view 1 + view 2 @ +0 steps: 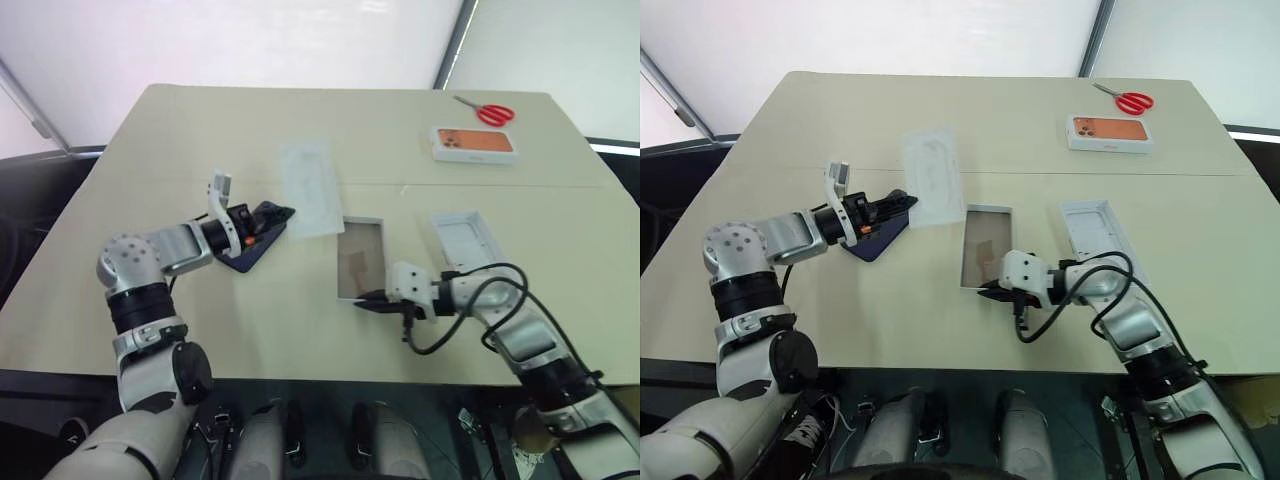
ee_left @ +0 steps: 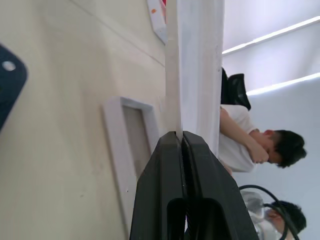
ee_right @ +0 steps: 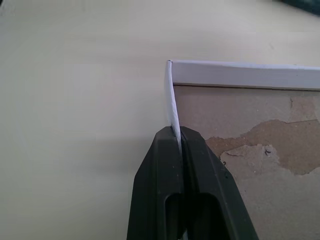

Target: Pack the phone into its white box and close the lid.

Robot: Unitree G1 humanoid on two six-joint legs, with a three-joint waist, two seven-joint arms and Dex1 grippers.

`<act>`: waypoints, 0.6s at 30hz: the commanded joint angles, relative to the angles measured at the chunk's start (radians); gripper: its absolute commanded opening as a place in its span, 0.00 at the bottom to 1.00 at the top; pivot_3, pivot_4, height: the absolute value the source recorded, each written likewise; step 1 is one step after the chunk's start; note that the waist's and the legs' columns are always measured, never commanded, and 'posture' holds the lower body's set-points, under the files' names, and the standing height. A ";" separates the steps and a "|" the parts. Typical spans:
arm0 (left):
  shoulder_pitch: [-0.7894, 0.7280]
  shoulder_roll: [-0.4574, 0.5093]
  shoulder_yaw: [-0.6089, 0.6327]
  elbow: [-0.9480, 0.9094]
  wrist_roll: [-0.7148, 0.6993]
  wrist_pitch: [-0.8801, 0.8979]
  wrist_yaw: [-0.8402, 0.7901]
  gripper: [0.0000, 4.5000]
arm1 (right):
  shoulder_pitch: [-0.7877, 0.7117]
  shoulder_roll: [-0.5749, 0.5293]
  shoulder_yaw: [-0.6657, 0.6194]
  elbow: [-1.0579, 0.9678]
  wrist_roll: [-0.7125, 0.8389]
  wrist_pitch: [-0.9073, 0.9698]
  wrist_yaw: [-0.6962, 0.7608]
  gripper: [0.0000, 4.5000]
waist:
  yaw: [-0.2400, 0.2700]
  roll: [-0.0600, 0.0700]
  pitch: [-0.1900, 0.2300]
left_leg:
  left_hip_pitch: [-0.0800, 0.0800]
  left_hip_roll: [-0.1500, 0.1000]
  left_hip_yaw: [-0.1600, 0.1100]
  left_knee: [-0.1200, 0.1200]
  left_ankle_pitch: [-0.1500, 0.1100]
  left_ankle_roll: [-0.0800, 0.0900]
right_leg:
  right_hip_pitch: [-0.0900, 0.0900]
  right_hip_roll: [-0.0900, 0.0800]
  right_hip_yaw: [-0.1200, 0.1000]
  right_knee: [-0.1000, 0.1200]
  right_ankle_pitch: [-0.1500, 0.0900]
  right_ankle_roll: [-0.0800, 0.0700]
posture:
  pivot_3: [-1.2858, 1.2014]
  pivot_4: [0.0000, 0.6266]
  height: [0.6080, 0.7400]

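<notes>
The dark navy phone (image 1: 256,250) lies on the table below my left gripper (image 1: 284,213). That gripper is shut on the left edge of a thin white insert (image 1: 306,186) and holds it raised off the table; the pinched edge (image 2: 172,90) runs up from the closed fingers. The white box (image 1: 361,222), with its tan floor up, lies in the middle. My right gripper (image 1: 368,297) is shut on the box's near wall (image 3: 172,107), close to a corner. The lid (image 1: 467,240) lies to the right of the box, white inside facing up.
A box with an orange phone picture (image 1: 476,144) and red scissors (image 1: 492,113) lie at the far right of the table. Two people (image 2: 250,145) are in the background of the left wrist view. The table's near edge runs just behind my arms.
</notes>
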 commanded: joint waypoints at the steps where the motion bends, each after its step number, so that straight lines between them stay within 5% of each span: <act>1: 0.004 -0.010 0.005 -0.063 -0.036 0.020 0.018 0.00 | -0.033 0.025 0.011 0.004 -0.031 0.011 -0.032 0.01 | -0.001 0.000 0.000 | 0.000 0.000 0.000 0.000 0.000 0.000 | 0.000 0.000 0.000 0.000 0.000 0.000 | 0.52 0.24 0.98; 3: 0.015 -0.021 0.005 -0.082 -0.047 0.036 0.028 0.00 | -0.042 0.043 0.014 0.018 -0.043 -0.003 -0.044 0.01 | -0.001 0.000 0.000 | 0.000 0.000 0.000 0.000 0.000 0.000 | 0.000 0.000 0.000 0.000 0.000 0.000 | 0.52 0.24 0.98; 6: 0.048 -0.036 -0.017 -0.106 -0.032 0.045 0.041 0.00 | -0.050 0.058 -0.004 0.014 -0.056 0.011 -0.079 0.18 | -0.001 0.000 0.000 | 0.000 0.000 0.000 0.000 0.001 -0.001 | 0.000 0.000 0.000 0.001 0.000 0.000 | 0.52 0.24 0.98; 8: 0.074 -0.046 -0.044 -0.128 -0.021 0.042 0.045 0.00 | -0.046 0.049 -0.037 -0.012 -0.019 0.043 -0.072 0.40 | -0.001 0.000 0.000 | 0.000 0.000 0.000 0.000 0.001 -0.001 | 0.000 0.000 0.000 0.001 0.000 0.000 | 0.52 0.24 0.98; 18: 0.116 -0.103 -0.112 -0.159 -0.008 0.012 0.061 0.00 | 0.024 -0.165 -0.297 -0.061 0.146 0.139 0.007 0.40 | 0.004 -0.001 0.000 | 0.000 0.000 0.000 0.000 0.000 -0.001 | 0.000 0.000 0.000 0.000 0.000 0.000 | 0.52 0.24 0.98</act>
